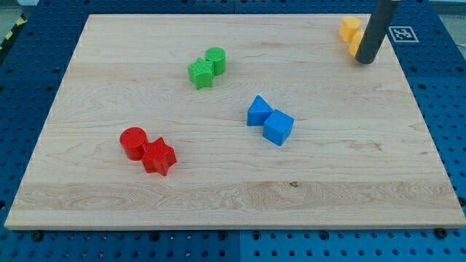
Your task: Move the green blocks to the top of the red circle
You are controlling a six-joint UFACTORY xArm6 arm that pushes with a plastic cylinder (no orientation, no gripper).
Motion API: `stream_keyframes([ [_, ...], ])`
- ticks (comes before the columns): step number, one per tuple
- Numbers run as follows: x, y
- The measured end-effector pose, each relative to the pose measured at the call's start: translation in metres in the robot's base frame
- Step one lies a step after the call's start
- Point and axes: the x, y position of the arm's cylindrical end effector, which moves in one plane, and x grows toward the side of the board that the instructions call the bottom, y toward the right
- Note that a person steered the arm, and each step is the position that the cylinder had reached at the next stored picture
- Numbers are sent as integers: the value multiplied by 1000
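My tip stands at the view's top right corner of the pale wooden worktop, just beside two yellow blocks whose shapes the rod partly hides. There are no fingers on this arm, only the dark rod, so nothing is grasped.

The green star and green cylinder sit touching, above the centre of the view and to its left, well apart from the tip. The red circle, a short ribbed cylinder, lies near the view's lower left, touching a red star.

The likeliest trouble, judging from this layout: a push meeting the green pair off-centre could split them, the round one rolling aside while the star's points catch and turn it. Driving them too far down could knock the red circle out of place (and its red neighbour too). The blue blocks, angular and set together near the middle, lie near a direct path from the tip and could be clipped. All blocks look like ridged printed plastic on smooth grained wood.
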Motion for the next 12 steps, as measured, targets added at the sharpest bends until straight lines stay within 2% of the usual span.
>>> stream_keyframes([
  [3, 0, -2],
  [5, 5, -24],
  [7, 33, -43],
  [8, 35, -61],
  [11, 35, -175],
  [12, 35, -177],
])
